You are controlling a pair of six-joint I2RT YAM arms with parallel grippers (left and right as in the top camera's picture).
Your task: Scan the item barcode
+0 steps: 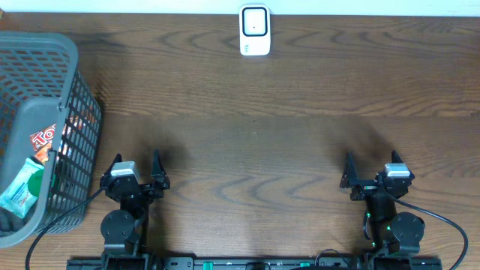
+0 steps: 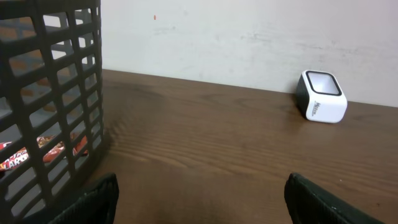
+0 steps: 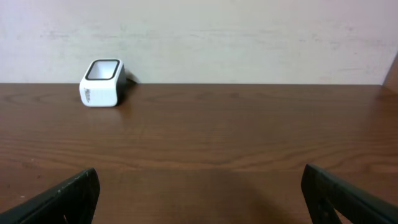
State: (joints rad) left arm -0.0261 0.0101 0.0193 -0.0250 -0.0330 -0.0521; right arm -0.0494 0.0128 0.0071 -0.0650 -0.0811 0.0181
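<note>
- The basket (image 1: 82, 135), left edge of the frame, holds the items: a green packet (image 1: 22, 187) and a red packet (image 1: 43, 139). Nothing is lifted, so the pick looks not yet begun.
- The left gripper (image 1: 136, 161), lower left, has wide, empty jaws. It sits nearest the basket and would likely reach in.
- The right gripper (image 1: 372, 161), lower right, also has wide, empty jaws.
- The scanner (image 1: 255, 31) sits top centre. The barcode must face it.

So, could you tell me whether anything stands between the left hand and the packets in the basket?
Yes: the mesh wall of the basket stands between the left hand and the packets, so the hand would likely have to go over the rim. Nothing visible lies between basket and scanner.
</note>
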